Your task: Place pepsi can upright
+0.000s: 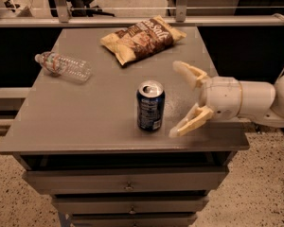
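The pepsi can (pixel 150 106), blue with a silver top, stands upright on the grey table (pixel 85 117) near its front edge, free of any hold. My gripper (pixel 178 98) is to the right of the can, open, with its cream fingers (pixel 187 122) spread wide and a clear gap between them and the can. The white arm reaches in from the right edge of the view.
A clear plastic water bottle (pixel 63 65) lies on its side at the table's left. A brown chip bag (pixel 141 38) lies at the back middle. Drawers (pixel 128 186) sit under the tabletop. A rail runs behind the table.
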`<state>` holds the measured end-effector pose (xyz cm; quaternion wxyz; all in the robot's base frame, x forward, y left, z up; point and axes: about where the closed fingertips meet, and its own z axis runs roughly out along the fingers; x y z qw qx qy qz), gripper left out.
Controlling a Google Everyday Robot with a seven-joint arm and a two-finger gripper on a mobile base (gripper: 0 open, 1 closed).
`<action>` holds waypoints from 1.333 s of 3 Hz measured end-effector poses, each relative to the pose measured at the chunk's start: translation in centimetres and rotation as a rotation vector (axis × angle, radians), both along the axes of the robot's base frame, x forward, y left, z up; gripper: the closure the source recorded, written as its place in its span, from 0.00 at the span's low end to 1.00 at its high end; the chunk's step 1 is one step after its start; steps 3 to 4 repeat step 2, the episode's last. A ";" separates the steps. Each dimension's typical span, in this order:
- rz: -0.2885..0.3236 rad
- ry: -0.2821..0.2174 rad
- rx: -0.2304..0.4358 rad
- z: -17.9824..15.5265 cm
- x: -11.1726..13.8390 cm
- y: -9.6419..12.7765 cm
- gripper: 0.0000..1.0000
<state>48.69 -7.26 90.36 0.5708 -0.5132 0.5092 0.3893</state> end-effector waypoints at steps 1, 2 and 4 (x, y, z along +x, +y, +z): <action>-0.064 -0.022 -0.040 3.2 0.5 -4.7 0.00; -0.075 -0.039 -0.033 4.2 0.9 -5.3 0.00; -0.075 -0.039 -0.033 4.2 0.9 -5.3 0.00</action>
